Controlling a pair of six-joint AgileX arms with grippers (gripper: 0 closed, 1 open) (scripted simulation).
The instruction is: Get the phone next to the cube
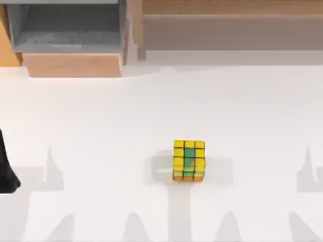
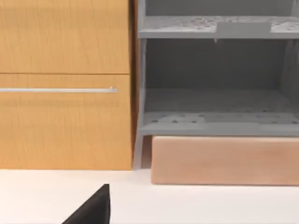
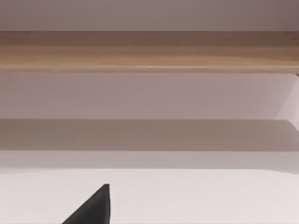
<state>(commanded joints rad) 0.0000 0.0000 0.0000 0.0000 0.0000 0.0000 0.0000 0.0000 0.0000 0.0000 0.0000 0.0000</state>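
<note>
The cube [image 1: 189, 161] stands on the white table [image 1: 101, 126], a little right of the middle and towards the front. Its tiles are mostly yellow, with some green and orange ones between black grid lines. The phone is out of view. A black part of my left arm [image 1: 6, 169] sits at the table's far left edge, well away from the cube. A dark tip of my left gripper [image 2: 93, 210] reaches into the left wrist view above bare table. A like tip of my right gripper [image 3: 93, 210] shows in the right wrist view, also above bare table.
At the back left stands a grey open shelf unit [image 1: 68, 27] on a light wooden base [image 1: 73, 64]. Beside it is a wooden cabinet with a drawer handle [image 2: 58, 90]. A wooden ledge [image 1: 232, 10] runs along the back right. Arm shadows fall across the table's front.
</note>
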